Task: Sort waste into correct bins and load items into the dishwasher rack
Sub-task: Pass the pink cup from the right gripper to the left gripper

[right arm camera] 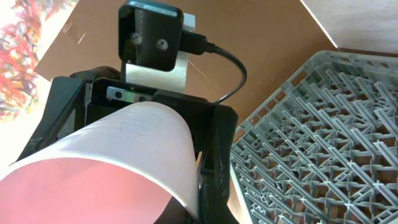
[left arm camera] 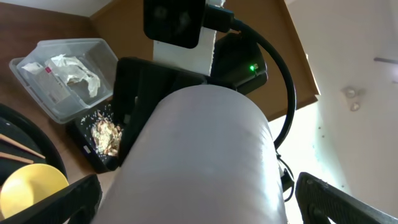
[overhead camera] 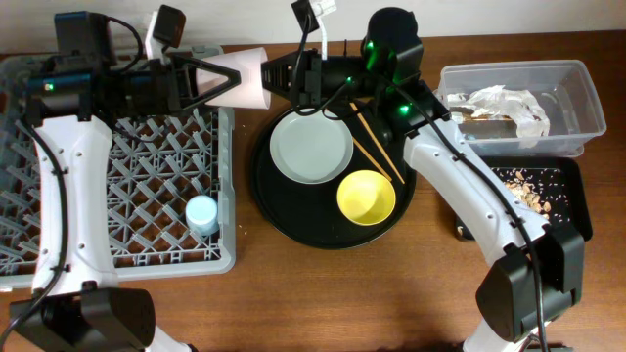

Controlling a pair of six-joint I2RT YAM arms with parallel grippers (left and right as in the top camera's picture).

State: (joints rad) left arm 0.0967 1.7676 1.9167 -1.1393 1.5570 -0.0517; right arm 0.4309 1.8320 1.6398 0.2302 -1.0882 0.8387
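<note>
The small pink cup (overhead camera: 249, 85) hangs sideways in the air between my two grippers, above the gap between the dishwasher rack (overhead camera: 147, 161) and the round tray. My right gripper (overhead camera: 278, 76) is shut on its rim (right arm camera: 186, 186), its mouth facing that wrist camera. My left gripper (overhead camera: 227, 80) stands open around the cup's base (left arm camera: 199, 155), with a gap beside each finger (left arm camera: 59, 205). The light blue cup (overhead camera: 202, 212) stands in the rack. The plate (overhead camera: 310, 147), yellow bowl (overhead camera: 366, 197) and chopsticks (overhead camera: 374, 145) lie on the round tray.
The large round black tray (overhead camera: 284, 210) sits mid-table. At the right, a clear tub (overhead camera: 579, 98) holds crumpled napkins (overhead camera: 504, 101). In front of it, a shallow black tray (overhead camera: 575, 217) holds crumbly scraps (overhead camera: 528, 186). The rack's right wall (overhead camera: 227, 176) borders the round tray.
</note>
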